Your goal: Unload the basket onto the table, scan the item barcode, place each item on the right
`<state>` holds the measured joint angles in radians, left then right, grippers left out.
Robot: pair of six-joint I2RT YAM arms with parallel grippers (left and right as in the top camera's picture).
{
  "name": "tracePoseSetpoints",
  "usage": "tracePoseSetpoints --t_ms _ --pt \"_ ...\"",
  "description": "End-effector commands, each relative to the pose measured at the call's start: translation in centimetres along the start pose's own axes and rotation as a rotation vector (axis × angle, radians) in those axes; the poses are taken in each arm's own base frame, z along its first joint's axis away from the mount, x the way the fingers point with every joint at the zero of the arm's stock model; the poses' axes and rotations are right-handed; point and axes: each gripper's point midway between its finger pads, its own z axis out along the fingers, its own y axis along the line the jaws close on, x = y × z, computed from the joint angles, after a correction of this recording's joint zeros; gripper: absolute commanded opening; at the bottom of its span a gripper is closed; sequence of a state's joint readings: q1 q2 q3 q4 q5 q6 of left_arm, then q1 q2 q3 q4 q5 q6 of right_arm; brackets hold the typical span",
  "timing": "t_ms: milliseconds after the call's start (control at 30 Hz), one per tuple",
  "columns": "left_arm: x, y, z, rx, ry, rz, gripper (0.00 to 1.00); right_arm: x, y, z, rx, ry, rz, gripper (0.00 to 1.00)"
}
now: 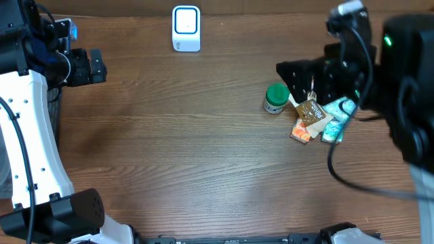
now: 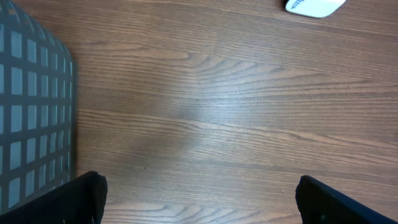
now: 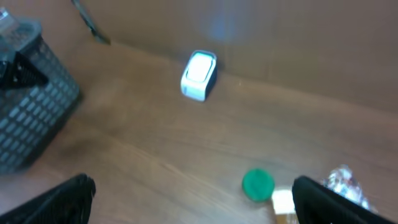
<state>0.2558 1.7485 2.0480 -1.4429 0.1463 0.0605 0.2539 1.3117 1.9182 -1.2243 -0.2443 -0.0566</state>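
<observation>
A small pile of items lies at the right of the table: a green-lidded jar (image 1: 274, 99), a brown packet (image 1: 310, 112), an orange packet (image 1: 302, 133) and a teal wrapped item (image 1: 337, 122). The white barcode scanner (image 1: 186, 28) stands at the far edge. My right gripper (image 1: 293, 76) hovers open well above the pile, holding nothing. In the right wrist view the green lid (image 3: 257, 185) sits between its spread fingers (image 3: 336, 202), and the scanner (image 3: 199, 74) is farther off. My left gripper (image 1: 93, 66) is open at the far left, over bare wood (image 2: 199, 205).
A dark mesh basket (image 2: 31, 112) stands at the table's left edge, also seen in the right wrist view as a basket (image 3: 31, 106). The scanner's corner (image 2: 314, 6) shows at the top of the left wrist view. Wooden tabletop (image 1: 190, 149) spans the middle.
</observation>
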Motion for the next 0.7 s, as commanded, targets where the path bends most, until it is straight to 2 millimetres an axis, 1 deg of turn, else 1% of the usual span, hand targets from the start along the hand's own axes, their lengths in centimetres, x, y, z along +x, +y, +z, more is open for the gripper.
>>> tracePoseSetpoints --t_ms 0,100,267,467,600,667 --pt "0.0 -0.1 0.0 0.008 -0.001 0.021 0.99 1.8 -0.8 -0.4 0.034 -0.030 -0.002 1.00" --pt "0.0 -0.1 0.0 0.008 -0.001 0.021 0.99 3.0 -0.8 -0.5 0.035 -0.089 -0.017 1.00" --pt "0.0 -0.1 0.0 0.008 -0.001 0.021 1.00 6.1 -1.3 -0.1 0.045 -0.192 -0.039 1.00" --pt "0.0 -0.1 0.0 0.008 -0.001 0.021 1.00 10.8 -1.7 0.6 0.052 -0.333 -0.073 1.00" --pt "0.0 -0.1 0.0 0.008 -0.001 0.021 1.00 13.8 -1.7 1.1 0.030 -0.404 -0.032 1.00" --pt "0.0 -0.1 0.0 0.008 -0.001 0.021 1.00 15.1 -1.8 1.3 0.029 -0.436 -0.042 1.00"
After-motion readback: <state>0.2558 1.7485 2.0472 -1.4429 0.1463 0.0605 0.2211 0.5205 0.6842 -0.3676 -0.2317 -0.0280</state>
